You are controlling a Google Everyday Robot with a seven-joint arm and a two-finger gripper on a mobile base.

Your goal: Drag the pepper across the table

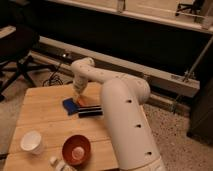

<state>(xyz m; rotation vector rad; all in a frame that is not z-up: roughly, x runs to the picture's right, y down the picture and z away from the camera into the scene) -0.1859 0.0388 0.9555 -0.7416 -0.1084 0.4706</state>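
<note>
Orange-red bowl (76, 149) and white cup (31, 141) sit nearest on the wooden desk (40, 117). Beyond them, the pepper (82, 103) shows as a small orange sliver between the blue block (70, 105) and the black bar (90, 111). The tool (78, 95) hangs at the pepper's 11 o'clock, almost on it. Whether it is clamped cannot be told, and the pepper's long axis is hidden.

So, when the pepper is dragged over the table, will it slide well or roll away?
The pepper looks small and elongated, so it is probably light and may roll or pivot rather than slide straight. It lies close to the blue block and the black bar, which could catch it. The pincer hangs just above it, over the wooden table.
</note>
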